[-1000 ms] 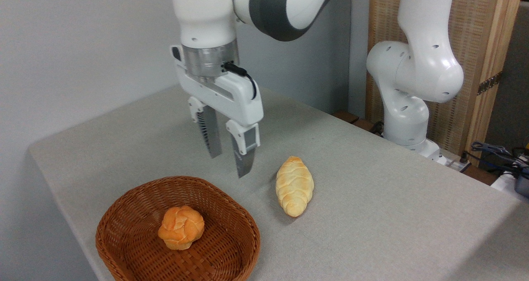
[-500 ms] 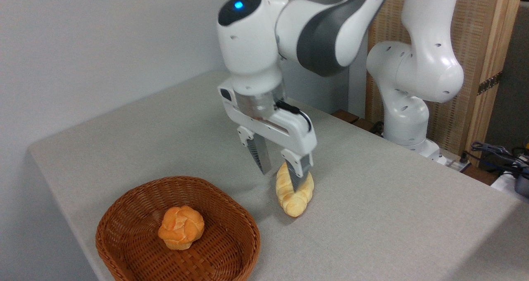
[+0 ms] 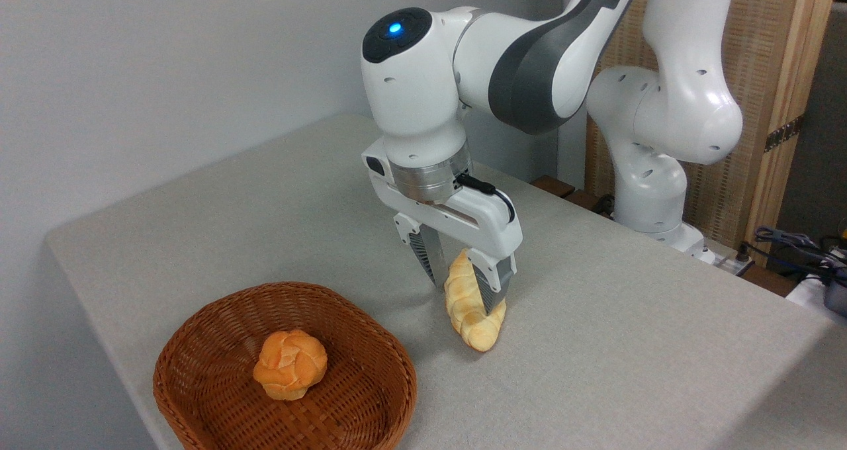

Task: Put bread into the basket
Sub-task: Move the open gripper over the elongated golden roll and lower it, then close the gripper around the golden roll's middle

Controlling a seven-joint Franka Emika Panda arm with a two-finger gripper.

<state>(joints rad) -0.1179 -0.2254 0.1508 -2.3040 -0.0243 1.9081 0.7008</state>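
Fixed camera, present moment. The claw (image 3: 463, 284) straddles the bread (image 3: 471, 308), one finger on each flank, not yet pinching it; the loaf rests on the worktop (image 3: 628, 344). The basket (image 3: 198, 344), holding only a small orange roll (image 3: 290, 364), lies to the left, near but apart. Grasp not yet made; closing, lift, carry and release remain.

Against the earlier frames: the claw, formerly spread in the air beside the basket, has descended onto the loaf, which lay flat.

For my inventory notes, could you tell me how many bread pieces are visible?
2: the braided loaf on the table between the end effector fingers, and the round roll in the basket.
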